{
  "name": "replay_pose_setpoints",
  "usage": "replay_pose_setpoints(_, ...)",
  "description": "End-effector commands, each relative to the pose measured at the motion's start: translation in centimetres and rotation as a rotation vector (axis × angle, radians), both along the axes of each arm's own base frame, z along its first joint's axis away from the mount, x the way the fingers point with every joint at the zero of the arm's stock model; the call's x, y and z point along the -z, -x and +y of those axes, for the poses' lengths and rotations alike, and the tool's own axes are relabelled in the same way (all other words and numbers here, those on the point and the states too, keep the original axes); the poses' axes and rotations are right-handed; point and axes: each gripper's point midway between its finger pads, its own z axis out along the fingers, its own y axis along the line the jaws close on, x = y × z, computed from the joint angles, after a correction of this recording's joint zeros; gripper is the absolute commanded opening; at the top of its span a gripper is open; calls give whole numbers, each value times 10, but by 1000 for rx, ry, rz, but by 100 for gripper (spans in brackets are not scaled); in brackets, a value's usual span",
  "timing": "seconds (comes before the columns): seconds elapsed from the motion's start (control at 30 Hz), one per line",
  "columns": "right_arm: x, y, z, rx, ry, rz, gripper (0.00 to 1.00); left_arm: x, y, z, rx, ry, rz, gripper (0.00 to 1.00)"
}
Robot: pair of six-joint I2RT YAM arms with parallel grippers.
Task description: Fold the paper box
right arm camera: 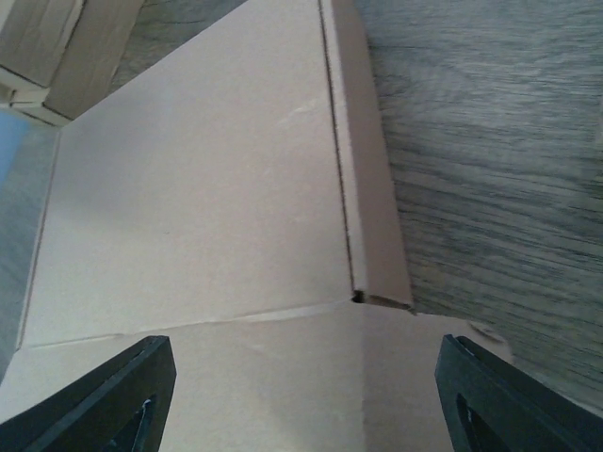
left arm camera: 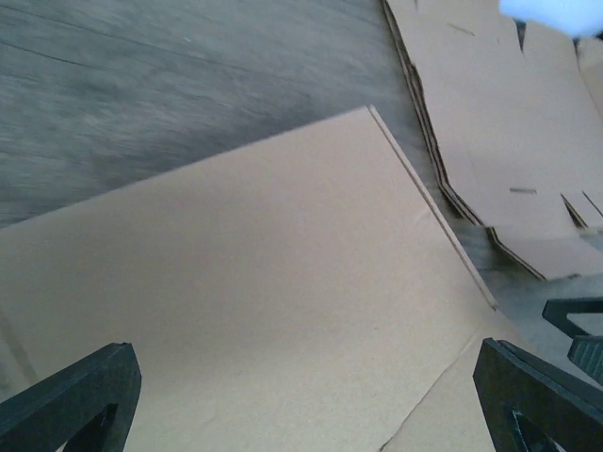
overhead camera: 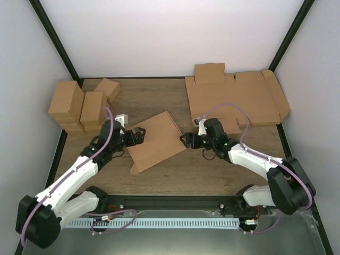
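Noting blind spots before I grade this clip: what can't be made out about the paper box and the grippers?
Top view: the left gripper covers the left edge of the paper box; contact there is hidden.
Top view: the right gripper tips are too small and dark to judge touching.
Both wrist views: the box's near part is cut off by the bottom edge.

Paper box (overhead camera: 159, 142) partly unseen.
Wrist cams crop its lower part; left gripper (overhead camera: 137, 137) covers its left edge from above.
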Motion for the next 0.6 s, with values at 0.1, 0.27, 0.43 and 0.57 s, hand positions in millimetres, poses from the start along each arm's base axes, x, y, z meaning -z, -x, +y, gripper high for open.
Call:
replay_pose_setpoints(0.1,-4,-23,-3,72,48,-27,79,-6,26,43,-187,-21,12,100)
replay_pose_setpoints(0.27,-4,-32,3,54,39,-29,79,4,45,34,-153,106,38,100)
replay_pose_setpoints(0.43,6,-33,14,-2,-10,11,79,30,54,17,-93,193,102,100)
replay_pose_setpoints(0.57,11,-27,22,-57,-55,32,78,42,55,11,-78,223,136,97)
